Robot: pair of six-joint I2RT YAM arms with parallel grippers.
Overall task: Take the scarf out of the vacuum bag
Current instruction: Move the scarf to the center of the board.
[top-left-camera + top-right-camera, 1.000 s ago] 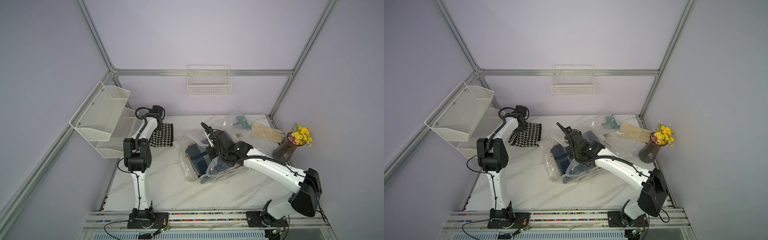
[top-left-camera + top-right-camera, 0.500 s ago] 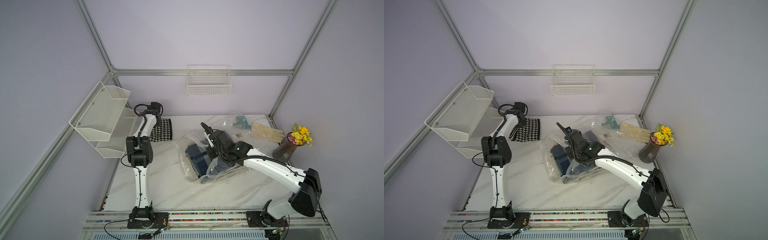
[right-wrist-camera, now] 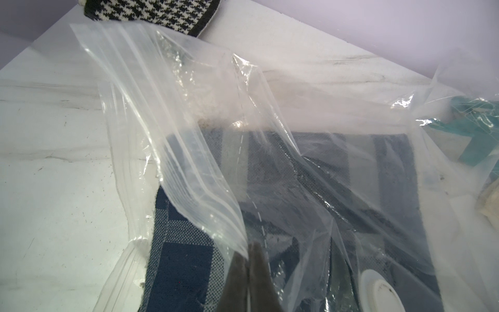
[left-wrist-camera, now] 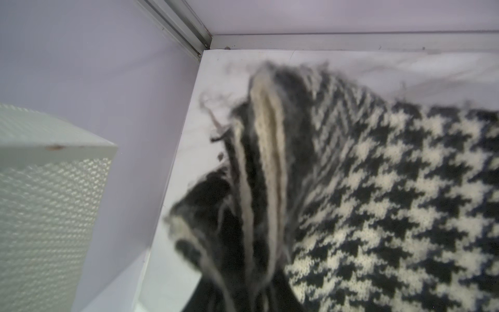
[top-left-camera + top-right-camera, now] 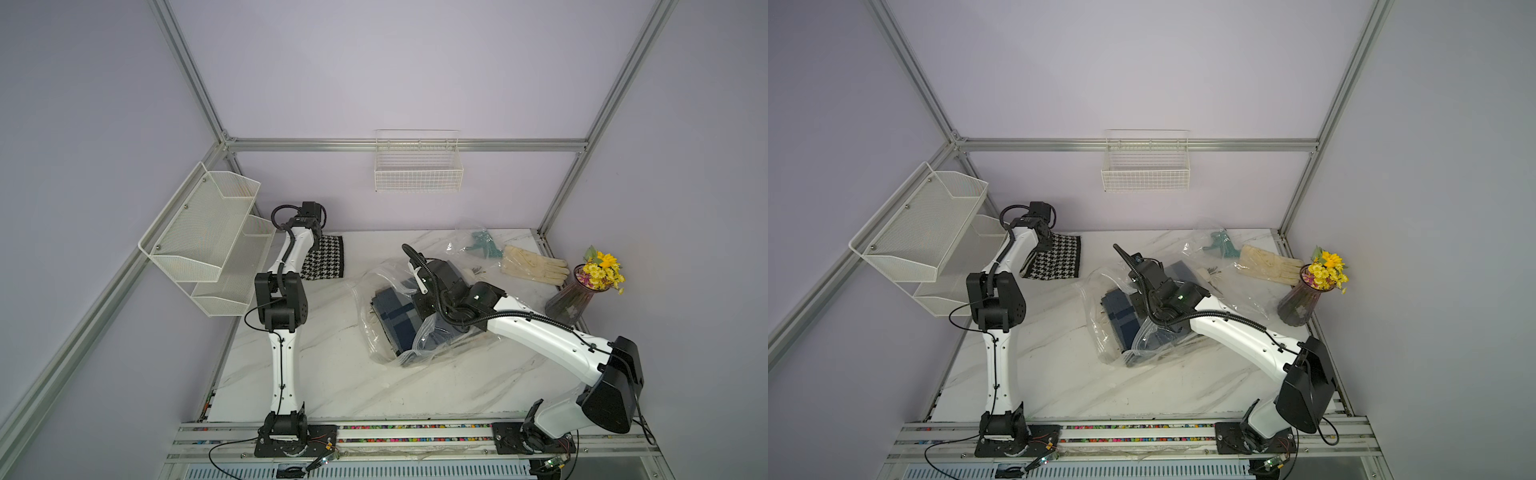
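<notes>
Two arms work apart: mid-table, the right pincer (image 3: 248, 260), reaching from the near right, is clamped on the mouth edge of the vacuum bag (image 5: 376, 345), likely to steady it. Far left, the houndstooth scarf (image 5: 328, 259) lies outside the bag under the outstretched left arm (image 5: 291, 252); the left pincer is hidden, so I cannot tell its opening.

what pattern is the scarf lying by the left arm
Black-and-white houndstooth scarf, clearest in the left wrist view.

Robot lab test cell. Aluminium frame (image 5: 407, 145) boxes plain lilac walls (image 5: 415, 62); marble-look tabletop (image 5: 332, 374); white left arm (image 5: 284, 365) and right arm (image 5: 540, 336) bolted to near-edge rail (image 5: 415, 432); wall-hung wire basket (image 5: 417, 174).
</notes>
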